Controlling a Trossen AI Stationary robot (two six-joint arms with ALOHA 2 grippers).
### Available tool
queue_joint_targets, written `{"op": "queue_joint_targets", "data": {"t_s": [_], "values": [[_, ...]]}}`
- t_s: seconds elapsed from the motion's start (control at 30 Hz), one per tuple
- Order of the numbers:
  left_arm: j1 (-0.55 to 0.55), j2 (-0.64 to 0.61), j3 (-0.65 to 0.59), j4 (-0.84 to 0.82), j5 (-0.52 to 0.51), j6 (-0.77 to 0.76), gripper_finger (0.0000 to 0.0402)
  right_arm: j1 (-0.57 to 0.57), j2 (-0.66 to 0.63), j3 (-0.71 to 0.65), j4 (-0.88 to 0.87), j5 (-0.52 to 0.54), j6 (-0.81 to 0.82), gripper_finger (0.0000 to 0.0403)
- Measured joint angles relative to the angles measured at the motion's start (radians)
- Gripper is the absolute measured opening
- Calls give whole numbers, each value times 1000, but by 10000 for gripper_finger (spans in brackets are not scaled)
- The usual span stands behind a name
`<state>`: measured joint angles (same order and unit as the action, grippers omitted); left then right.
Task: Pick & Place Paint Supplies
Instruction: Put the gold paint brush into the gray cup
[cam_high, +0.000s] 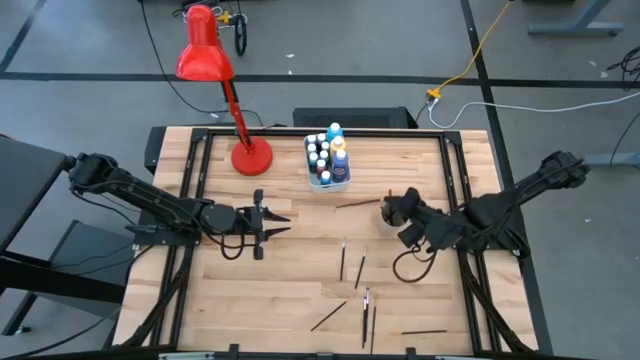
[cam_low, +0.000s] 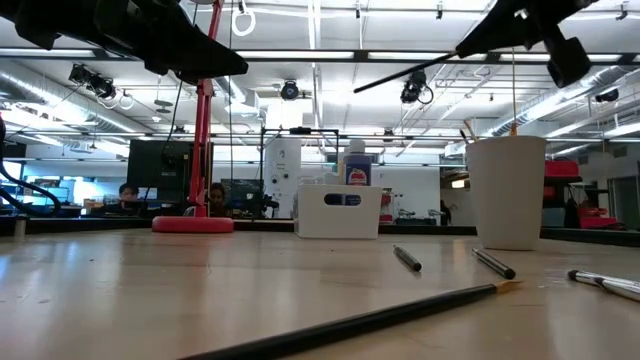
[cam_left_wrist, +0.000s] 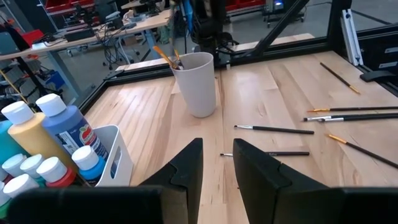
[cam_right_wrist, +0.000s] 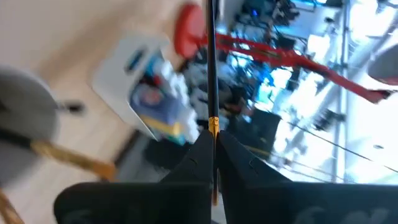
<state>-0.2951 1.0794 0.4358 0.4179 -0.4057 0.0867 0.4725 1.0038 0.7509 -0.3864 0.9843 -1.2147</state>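
Note:
My right gripper (cam_high: 396, 206) hangs above the white cup (cam_high: 386, 218), shut on a dark-handled paintbrush (cam_high: 360, 203). The brush sticks out toward the table's left. The cup (cam_left_wrist: 199, 84) stands upright on the table with two orange-brown brushes (cam_left_wrist: 166, 56) in it. My left gripper (cam_left_wrist: 217, 168) stays open at the table's left with nothing between its fingers. Several paint bottles (cam_high: 330, 150) stand in the white tub (cam_high: 328, 178) at the far middle. Several more brushes (cam_high: 343, 258) lie flat on the wood. My right gripper pinches the brush between its two fingers right by the gold band (cam_right_wrist: 213, 124). The long dark handle (cam_right_wrist: 210, 56) runs on past the fingertips. The brush (cam_low: 410, 68) is lifted clear of the table and slants down away from the gripper.
A red desk lamp stands on its round base (cam_high: 250, 157) at the far left, its head (cam_high: 203, 55) beyond the table. Loose brushes (cam_high: 366, 310) are scattered across the near middle, one (cam_high: 425, 332) close to the near edge. Black rails (cam_high: 460, 200) frame the table.

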Motion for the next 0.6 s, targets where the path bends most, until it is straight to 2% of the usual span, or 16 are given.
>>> {"op": "queue_joint_targets", "data": {"t_s": [0.07,0.17,0.3,0.43,0.6], "values": [[0,0,0,0,0,0,96,5,-13,2,-4,20,-49,2],[0,0,0,0,0,0,96,15,-17,55,-116,-34,-39,2],[0,0,0,0,0,56,96,17,18,195,-439,-201,139,2],[0,0,0,1,0,114,96,17,85,337,-777,-246,289,2],[0,0,0,3,0,92,96,17,191,464,-1076,-323,413,2]]}}
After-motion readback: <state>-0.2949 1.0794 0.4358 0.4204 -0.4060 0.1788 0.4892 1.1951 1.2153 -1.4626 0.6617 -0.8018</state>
